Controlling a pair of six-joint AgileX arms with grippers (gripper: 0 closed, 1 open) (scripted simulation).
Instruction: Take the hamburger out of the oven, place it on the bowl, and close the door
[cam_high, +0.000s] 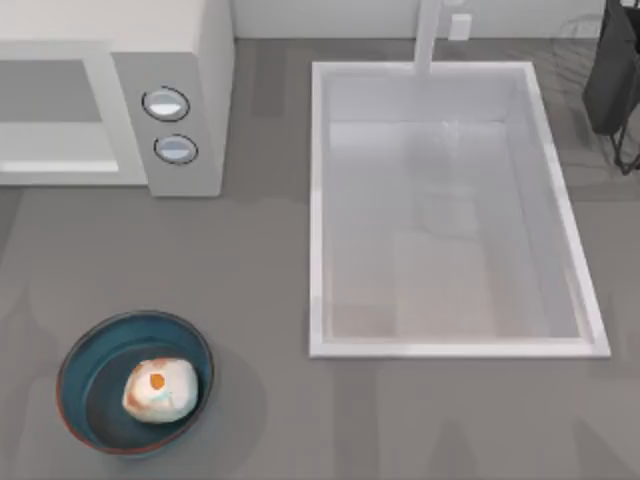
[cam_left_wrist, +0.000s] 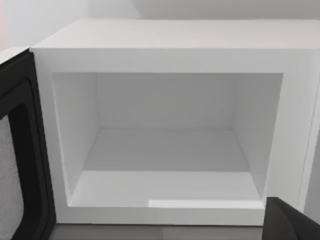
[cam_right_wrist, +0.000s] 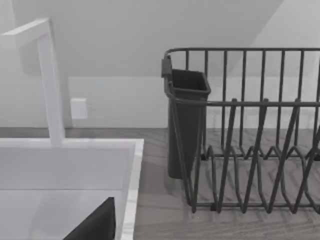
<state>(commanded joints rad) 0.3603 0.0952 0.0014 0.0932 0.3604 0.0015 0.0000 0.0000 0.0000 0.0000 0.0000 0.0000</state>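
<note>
The hamburger (cam_high: 158, 390), a cream lump with an orange spot, lies inside the teal bowl (cam_high: 80, 360) at the table's front left. At the back left stands the white oven (cam_high: 200, 60), with two round knobs (cam_high: 166, 103) on its side panel. In the left wrist view the oven (cam_left_wrist: 170, 45) faces me with its cavity (cam_left_wrist: 165, 150) bare. The door (cam_left_wrist: 20, 150) stands swung open beside it, its dark inner frame showing. A dark part of my left gripper (cam_left_wrist: 292, 222) shows close in front of the oven. A dark part of my right gripper (cam_right_wrist: 97, 225) hangs over the sink's edge.
A large white sink basin (cam_high: 320, 200) with a faucet (cam_high: 430, 40) takes up the middle and right. A dark wire dish rack (cam_right_wrist: 250, 150) with a utensil cup (cam_right_wrist: 187, 120) stands at the back right, also seen as the rack (cam_high: 612, 70) from above. Grey counter lies between bowl and sink.
</note>
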